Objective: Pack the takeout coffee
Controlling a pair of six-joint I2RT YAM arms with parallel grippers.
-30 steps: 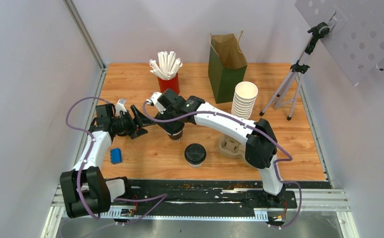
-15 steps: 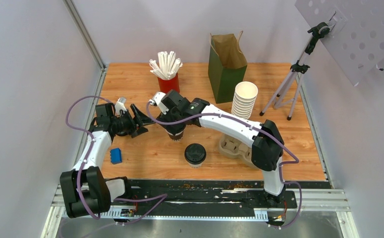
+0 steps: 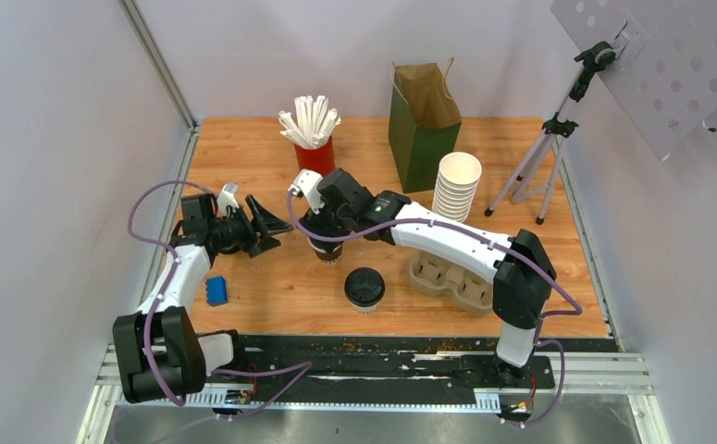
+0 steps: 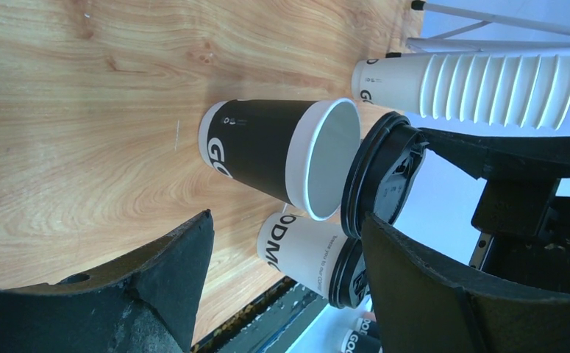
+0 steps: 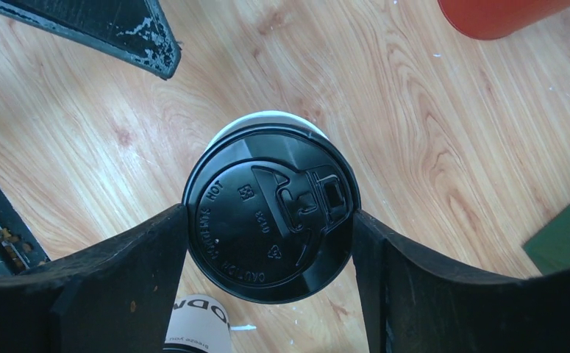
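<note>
- Wooden table (image 3: 290, 296) is bearing the takeout coffee (image 3: 364, 287), lidded, near its front edge
- Right gripper (image 3: 317, 224) is pinching a black lid (image 5: 269, 217) above the open cup (image 4: 267, 147); left gripper (image 3: 278, 234) is gaping, empty
- Pressing the lid off-centre risks tipping that cup

Two single cups stand on the tabletop (image 3: 271, 287): one takeout coffee (image 3: 364, 288), white with its black lid on, and one black cup (image 3: 325, 248) with no lid on. Black lids number two, counting one loose lid (image 4: 381, 176). There is one stack of white cups (image 3: 456, 185), too closely nested to count. One red cup (image 3: 316, 155) carries a bundle of straws (image 3: 310, 116), which overlap too much to count. One paper bag (image 3: 424, 120), one cardboard carrier (image 3: 447, 276), one tripod (image 3: 544, 153), one blue block (image 3: 216, 290). Two hands: left hand (image 3: 269, 231), right hand (image 5: 269, 220).
</note>
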